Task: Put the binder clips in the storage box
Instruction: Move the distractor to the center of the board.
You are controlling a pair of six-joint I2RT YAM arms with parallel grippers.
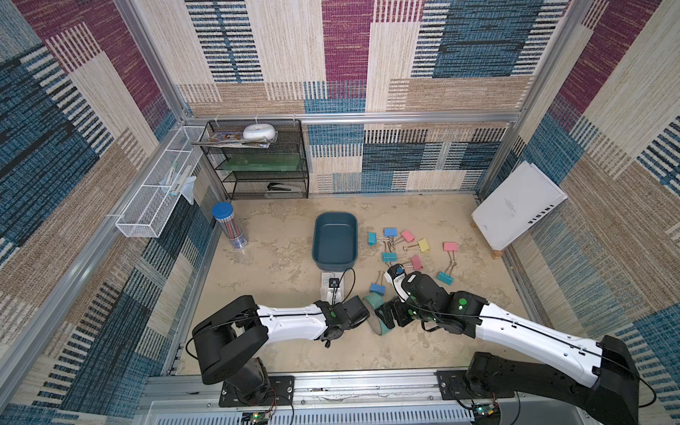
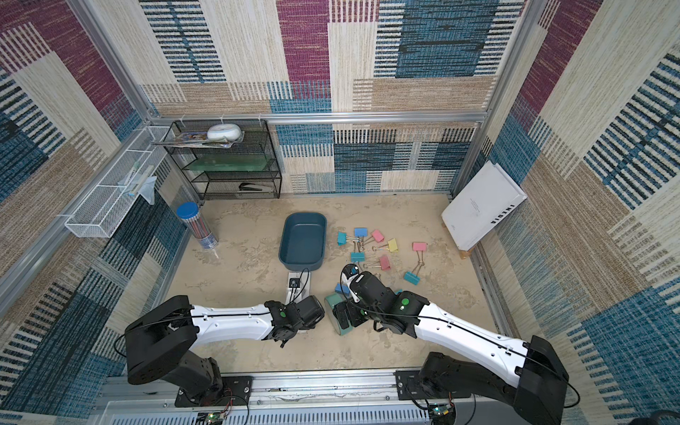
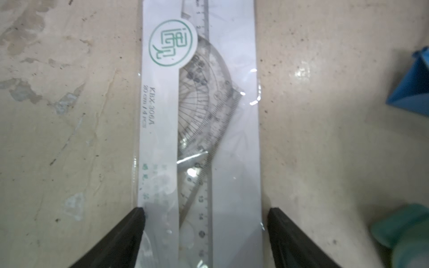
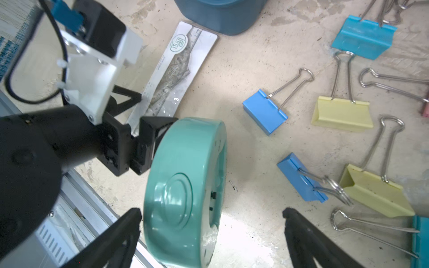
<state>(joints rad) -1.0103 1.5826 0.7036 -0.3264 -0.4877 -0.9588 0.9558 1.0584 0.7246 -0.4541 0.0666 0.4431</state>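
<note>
The storage box [image 1: 321, 245] is a dark teal-blue tray in mid-table, and nothing shows inside it. Right of it, several binder clips lie scattered, among them a blue one [image 1: 390, 232], a yellow one [image 1: 424, 244] and a pink one [image 1: 450, 246]. The right wrist view shows more binder clips close by, among them blue [image 4: 264, 112] and yellow ones [image 4: 342, 113]. My right gripper [image 4: 212, 211] is open around a mint-green ring [image 4: 183, 185] standing on edge, with the clips beyond it. My left gripper [image 3: 205, 210] is open, its fingers either side of a flat ruler pack [image 3: 199, 116].
The ruler pack [image 1: 331, 285] lies just in front of the box. A pencil jar [image 1: 230, 230] stands at the left, a black mesh shelf [image 1: 257, 158] at the back left. A white wire basket [image 1: 162, 187] hangs on the left wall. A white book [image 1: 515, 206] leans at the right.
</note>
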